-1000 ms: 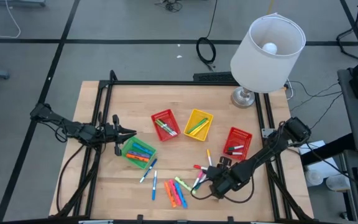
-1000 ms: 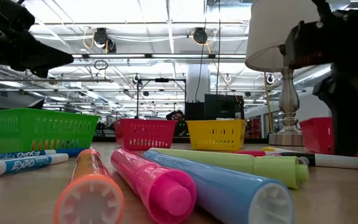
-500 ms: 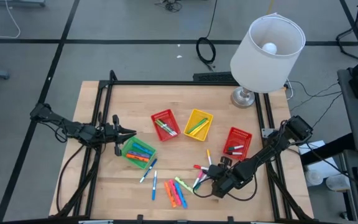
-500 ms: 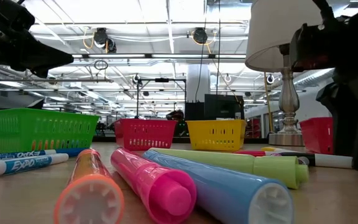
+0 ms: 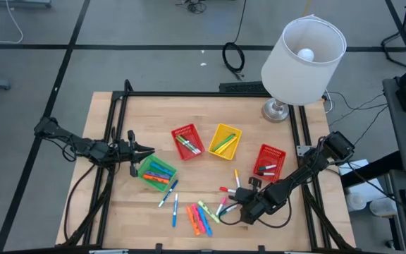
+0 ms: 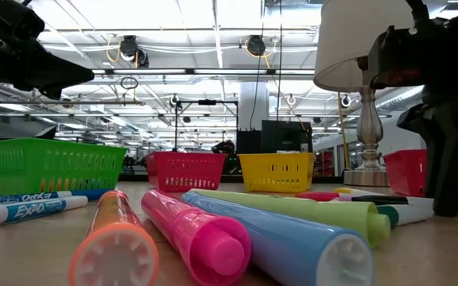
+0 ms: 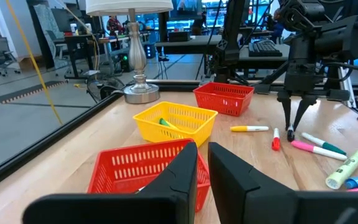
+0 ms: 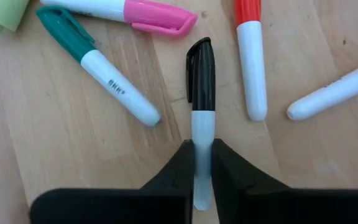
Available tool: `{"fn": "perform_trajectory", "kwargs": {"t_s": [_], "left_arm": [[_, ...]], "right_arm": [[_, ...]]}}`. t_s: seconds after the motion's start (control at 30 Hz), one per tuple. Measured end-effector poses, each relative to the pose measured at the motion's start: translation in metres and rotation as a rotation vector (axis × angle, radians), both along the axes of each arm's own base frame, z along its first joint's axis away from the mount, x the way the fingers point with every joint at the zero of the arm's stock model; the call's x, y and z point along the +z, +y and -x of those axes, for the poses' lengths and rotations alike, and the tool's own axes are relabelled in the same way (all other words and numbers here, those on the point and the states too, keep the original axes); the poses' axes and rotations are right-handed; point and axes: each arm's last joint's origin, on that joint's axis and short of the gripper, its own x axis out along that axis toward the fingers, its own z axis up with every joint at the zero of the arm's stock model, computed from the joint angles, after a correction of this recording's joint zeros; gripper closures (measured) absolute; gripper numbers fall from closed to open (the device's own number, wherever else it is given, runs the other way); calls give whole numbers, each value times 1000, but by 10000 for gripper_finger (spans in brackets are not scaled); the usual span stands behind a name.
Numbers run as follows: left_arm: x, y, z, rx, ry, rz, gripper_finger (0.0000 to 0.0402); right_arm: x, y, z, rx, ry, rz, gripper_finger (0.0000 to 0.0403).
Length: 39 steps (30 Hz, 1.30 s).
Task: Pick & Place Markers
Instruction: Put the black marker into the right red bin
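Note:
Several loose markers (image 5: 199, 215) lie on the wooden table near its front edge. My right gripper (image 8: 202, 177) stands over them, pointing steeply down, shut on a white marker with a black cap (image 8: 201, 68). A green-capped marker (image 8: 98, 68), a pink-capped one (image 8: 135, 15) and a red-capped one (image 8: 252, 62) lie beside it on the wood. My left gripper (image 7: 202, 171) waits level at the table's left edge, next to the green basket (image 5: 157, 171), slightly open and empty. My right gripper pinches the black-capped marker's white barrel (image 8: 202, 134) between its two fingers, on the half away from the cap. The fingers (image 8: 178, 167) come slanting from above and stand on either side of the barrel. The marker lies flat on the table.
Two red baskets (image 5: 187, 141) (image 5: 269, 161) and a yellow basket (image 5: 225, 140) stand in a row across the table's middle, each holding markers. A lamp with a white shade (image 5: 302, 53) stands at the back right corner. A black frame (image 5: 118, 127) edges the table.
My right gripper has sunk slightly among the loose markers and shut on the black-capped marker. Neighbouring markers have been nudged a little along the table. The left arm has kept still.

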Motion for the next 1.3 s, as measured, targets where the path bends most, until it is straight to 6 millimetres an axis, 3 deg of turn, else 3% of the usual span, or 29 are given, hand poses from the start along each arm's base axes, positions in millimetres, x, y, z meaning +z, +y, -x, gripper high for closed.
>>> {"fn": "perform_trajectory", "kwargs": {"t_s": [0.4, 0.87, 1.1, 1.3], "left_arm": [[0, 0, 0, 0, 0, 0, 353], [0, 0, 0, 0, 1, -1, 353], [0, 0, 0, 0, 0, 0, 353], [0, 0, 0, 0, 1, -1, 353]], "right_arm": [[11, -2, 3, 8, -10, -5, 381], [67, -19, 22, 8, -131, 33, 387], [106, -45, 56, -20, -154, 174, 387], [116, -70, 87, 37, 58, 336, 387]]}}
